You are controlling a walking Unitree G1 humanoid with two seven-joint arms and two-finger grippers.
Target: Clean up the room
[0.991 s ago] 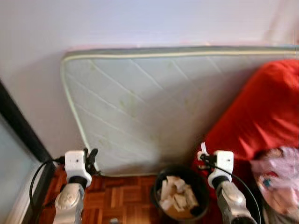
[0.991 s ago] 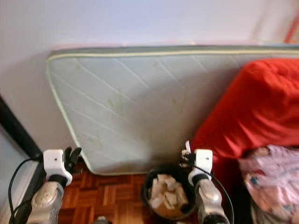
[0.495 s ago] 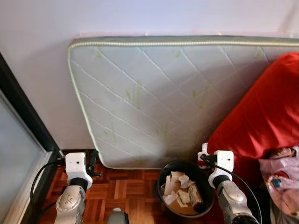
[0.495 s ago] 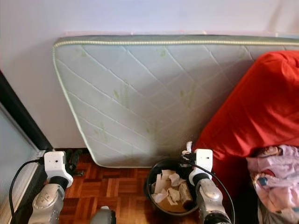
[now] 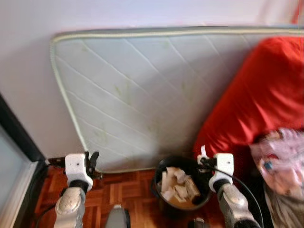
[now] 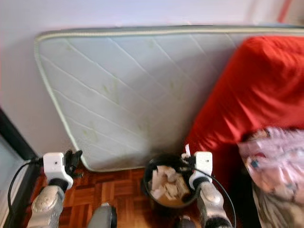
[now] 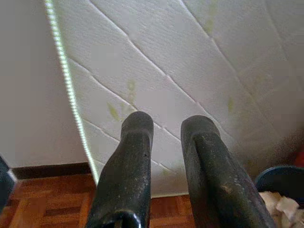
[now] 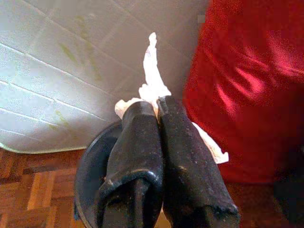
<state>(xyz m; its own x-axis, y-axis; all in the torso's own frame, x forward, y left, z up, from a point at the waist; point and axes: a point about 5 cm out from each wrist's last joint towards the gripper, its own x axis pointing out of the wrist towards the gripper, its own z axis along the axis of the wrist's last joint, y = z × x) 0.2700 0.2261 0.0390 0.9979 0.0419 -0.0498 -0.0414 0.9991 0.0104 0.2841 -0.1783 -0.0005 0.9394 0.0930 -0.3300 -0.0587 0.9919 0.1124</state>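
Tissue [image 8: 153, 78] is pinched between the closed fingers of the right gripper [image 8: 156, 105], held above the black bin [image 5: 180, 187] at lower centre of the frame. Fingers of the left gripper [image 7: 166, 124] are held narrowly apart before the mattress [image 5: 142, 90].

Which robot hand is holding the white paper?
The right gripper. Its fingers are shut on a crumpled white paper above the black bin. The left gripper has a gap between its fingers and holds nothing.
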